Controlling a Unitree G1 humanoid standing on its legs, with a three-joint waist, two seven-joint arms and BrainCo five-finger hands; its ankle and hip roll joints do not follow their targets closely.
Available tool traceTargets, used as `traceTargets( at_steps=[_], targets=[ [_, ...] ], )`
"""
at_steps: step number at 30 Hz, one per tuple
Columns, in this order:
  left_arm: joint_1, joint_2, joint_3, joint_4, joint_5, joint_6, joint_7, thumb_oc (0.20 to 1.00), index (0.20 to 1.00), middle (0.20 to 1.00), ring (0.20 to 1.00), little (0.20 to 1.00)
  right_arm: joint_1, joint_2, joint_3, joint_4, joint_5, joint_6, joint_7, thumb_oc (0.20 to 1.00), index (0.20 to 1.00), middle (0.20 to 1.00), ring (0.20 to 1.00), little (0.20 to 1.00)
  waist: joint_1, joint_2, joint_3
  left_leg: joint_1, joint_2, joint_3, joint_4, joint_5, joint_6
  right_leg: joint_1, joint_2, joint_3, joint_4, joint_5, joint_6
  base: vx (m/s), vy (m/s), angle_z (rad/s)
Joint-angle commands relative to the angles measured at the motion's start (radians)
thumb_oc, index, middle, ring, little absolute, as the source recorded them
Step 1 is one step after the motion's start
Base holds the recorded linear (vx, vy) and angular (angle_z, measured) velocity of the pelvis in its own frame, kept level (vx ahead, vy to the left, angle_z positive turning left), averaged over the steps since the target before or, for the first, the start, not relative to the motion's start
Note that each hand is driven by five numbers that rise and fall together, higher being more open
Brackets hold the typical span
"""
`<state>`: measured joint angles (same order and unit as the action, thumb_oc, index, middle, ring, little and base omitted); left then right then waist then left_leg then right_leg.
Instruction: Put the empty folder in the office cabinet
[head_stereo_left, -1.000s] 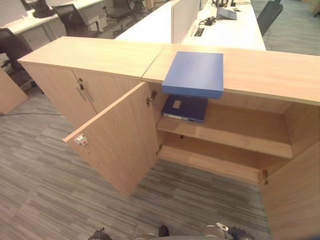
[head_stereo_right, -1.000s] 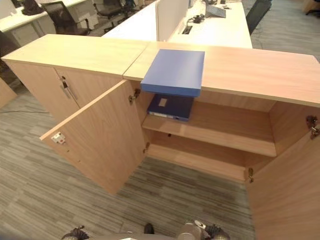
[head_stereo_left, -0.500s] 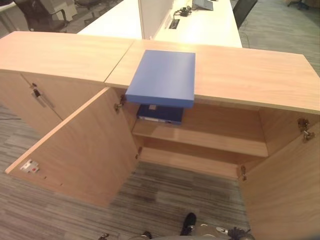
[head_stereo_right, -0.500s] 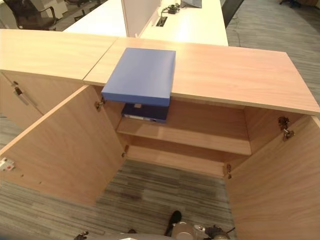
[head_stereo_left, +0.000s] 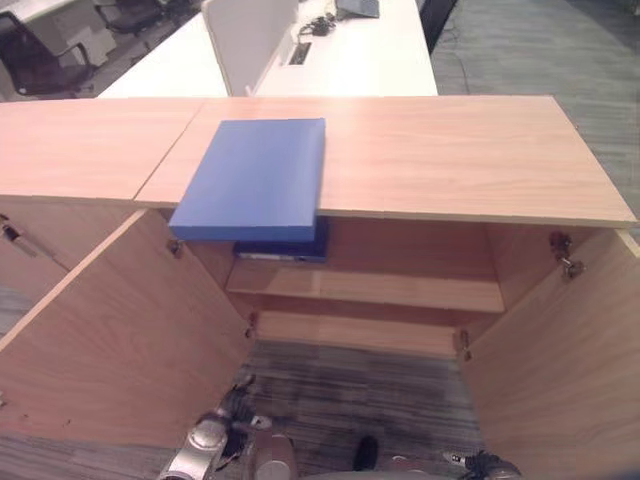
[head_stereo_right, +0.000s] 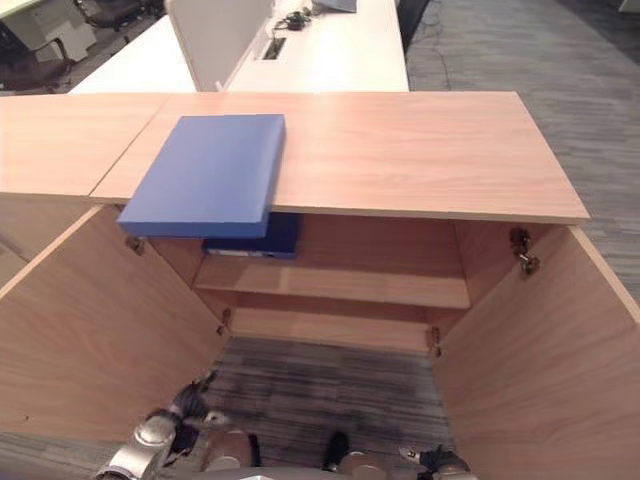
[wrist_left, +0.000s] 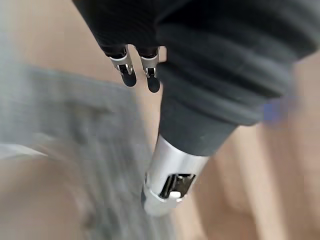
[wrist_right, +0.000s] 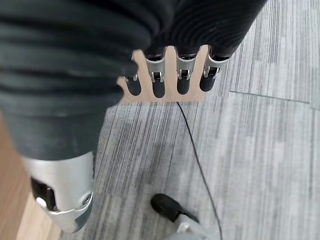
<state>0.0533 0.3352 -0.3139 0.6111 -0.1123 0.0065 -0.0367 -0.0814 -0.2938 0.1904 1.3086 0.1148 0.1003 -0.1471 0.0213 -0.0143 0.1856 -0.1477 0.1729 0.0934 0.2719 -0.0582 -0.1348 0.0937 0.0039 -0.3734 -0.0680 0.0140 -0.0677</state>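
- Blue folder (head_stereo_left: 254, 180) lying on cabinet (head_stereo_left: 470, 150) top, left, overhanging open shelf (head_stereo_left: 400, 290).
- Hanging low: left hand (wrist_left: 137, 75), right hand (wrist_right: 170, 80), fingers relaxed, holding nothing.
- Needing both hands gripping folder's near edge squarely.

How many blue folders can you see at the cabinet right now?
2. One light blue folder lies flat on the cabinet top, overhanging its front edge. One darker blue folder lies on the upper shelf just below it, partly hidden; more could sit behind.
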Motion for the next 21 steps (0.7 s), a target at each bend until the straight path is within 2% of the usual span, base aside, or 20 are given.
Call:
traceTargets(
  at_steps=[1, 5, 8, 12, 18, 20, 21],
  targets=[
    [-0.002, 0.027, -0.008, -0.055, -0.069, -0.018, -0.037, 1.000, 1.000, 1.000, 1.000, 1.000, -0.015, -0.026, -0.012, 0.022, -0.053, 0.009, 0.014, 1.000, 1.000, 1.000, 1.000, 1.000, 0.031, -0.001, 0.020, 0.037, -0.066, -0.016, -0.073, 0.057, 0.067, 0.010, -0.079, 0.017, 0.082, -0.088, 0.116, 0.12, 0.071, -0.42],
    [0.022, 0.023, -0.018, -0.117, -0.173, 0.003, -0.096, 1.000, 1.000, 1.000, 1.000, 1.000, -0.001, -0.024, -0.018, 0.014, -0.073, 0.017, 0.035, 1.000, 1.000, 1.000, 1.000, 1.000, 0.015, 0.025, -0.013, 0.128, -0.073, -0.020, -0.194, 0.068, 0.067, 0.032, -0.083, 0.034, 0.074, -0.086, 0.122, 0.14, 0.104, -0.34],
    [0.055, 0.066, -0.028, -0.220, -0.227, 0.000, -0.136, 1.000, 1.000, 1.000, 1.000, 1.000, 0.004, -0.018, -0.013, 0.010, -0.095, 0.017, 0.047, 1.000, 1.000, 1.000, 1.000, 1.000, 0.010, 0.035, -0.033, 0.192, -0.083, -0.008, -0.283, 0.086, 0.070, 0.045, -0.083, 0.039, 0.054, -0.076, 0.132, 0.10, 0.092, -0.03],
    [0.083, 0.195, -0.050, -0.443, -0.286, -0.013, -0.213, 1.000, 1.000, 1.000, 1.000, 1.000, 0.019, -0.008, 0.002, 0.016, -0.126, 0.015, 0.061, 1.000, 1.000, 1.000, 1.000, 1.000, 0.009, 0.038, -0.051, 0.245, -0.091, 0.004, -0.356, 0.090, 0.073, 0.053, -0.080, 0.048, 0.028, -0.058, 0.151, 0.05, 0.051, -0.04],
    [0.057, 0.374, -0.064, -0.645, -0.336, -0.038, -0.271, 1.000, 1.000, 1.000, 1.000, 1.000, 0.044, 0.009, 0.024, 0.033, -0.151, 0.010, 0.085, 1.000, 1.000, 1.000, 1.000, 1.000, 0.007, 0.029, -0.078, 0.257, -0.101, 0.003, -0.359, 0.072, 0.074, 0.069, -0.085, 0.047, -0.008, -0.036, 0.166, 0.03, 0.015, 0.04],
    [0.066, 0.414, -0.057, -0.684, -0.394, -0.044, -0.289, 1.000, 1.000, 1.000, 1.000, 1.000, 0.046, 0.011, 0.033, 0.031, -0.144, 0.005, 0.087, 1.000, 1.000, 1.000, 1.000, 1.000, 0.010, 0.026, -0.081, 0.258, -0.103, 0.002, -0.359, 0.068, 0.075, 0.069, -0.085, 0.048, -0.015, -0.029, 0.170, 0.00, 0.000, 0.00],
    [0.081, 0.452, -0.040, -0.729, -0.480, -0.047, -0.319, 1.000, 1.000, 1.000, 1.000, 1.000, 0.050, 0.017, 0.041, 0.027, -0.138, -0.002, 0.097, 1.000, 1.000, 1.000, 1.000, 1.000, 0.015, 0.024, -0.084, 0.259, -0.106, 0.005, -0.359, 0.065, 0.075, 0.066, -0.085, 0.049, -0.019, -0.024, 0.174, 0.00, 0.008, -0.03]
  ],
)
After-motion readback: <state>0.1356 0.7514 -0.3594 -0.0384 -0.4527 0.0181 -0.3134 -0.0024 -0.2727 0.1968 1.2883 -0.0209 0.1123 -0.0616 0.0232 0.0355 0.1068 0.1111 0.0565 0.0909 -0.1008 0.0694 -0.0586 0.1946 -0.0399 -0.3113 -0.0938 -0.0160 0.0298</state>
